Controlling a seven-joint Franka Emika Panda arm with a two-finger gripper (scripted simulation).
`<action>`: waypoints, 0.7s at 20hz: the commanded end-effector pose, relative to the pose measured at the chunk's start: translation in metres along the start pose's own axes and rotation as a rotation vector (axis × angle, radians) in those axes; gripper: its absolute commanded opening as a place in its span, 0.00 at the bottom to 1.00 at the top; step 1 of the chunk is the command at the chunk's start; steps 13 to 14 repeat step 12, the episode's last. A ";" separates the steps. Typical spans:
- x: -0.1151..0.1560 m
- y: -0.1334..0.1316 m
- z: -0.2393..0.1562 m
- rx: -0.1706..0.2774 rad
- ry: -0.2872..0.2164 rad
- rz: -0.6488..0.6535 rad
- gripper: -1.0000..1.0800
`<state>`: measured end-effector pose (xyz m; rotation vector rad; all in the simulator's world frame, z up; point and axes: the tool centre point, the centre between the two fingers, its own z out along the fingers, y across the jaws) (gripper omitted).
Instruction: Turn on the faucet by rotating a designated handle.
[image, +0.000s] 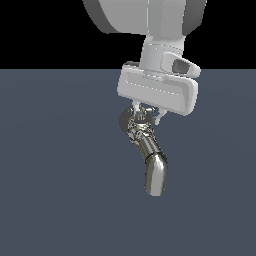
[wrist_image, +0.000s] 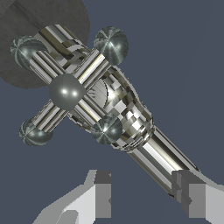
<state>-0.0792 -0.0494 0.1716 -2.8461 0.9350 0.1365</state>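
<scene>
While I watch from my remote station, the Panda arm's fingers (image: 146, 114) hang directly over the chrome faucet (image: 148, 152) near the middle of the dark blue-grey desk (image: 50, 175). Seen in the exterior view, the white hand body (image: 157, 91) covers the top of the fixture, with only the pale fingertips showing beneath it, down among the handle parts; the curved spout (image: 156, 175) sweeps away below and slightly toward the exterior view's right. Through the wrist view I see a cross-shaped handle (wrist_image: 67, 91) with a shiny central hub and four spokes, each ending in a ball knob (wrist_image: 111, 43), mounted on the faucet body (wrist_image: 127, 116) above a round grey base (wrist_image: 26, 26). Both grey fingers (wrist_image: 102, 192) stand spread apart, the right one overlapping the spout tube (wrist_image: 162, 159) in this view, the left one off to its left, and they close on nothing. Whether either pad touches the tube I cannot tell.
</scene>
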 end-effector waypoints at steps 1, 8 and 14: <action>0.069 0.025 0.007 -0.003 0.052 0.043 0.77; 0.129 0.108 -0.030 -0.021 0.216 0.254 0.92; 0.138 0.091 -0.028 -0.020 0.235 0.154 0.52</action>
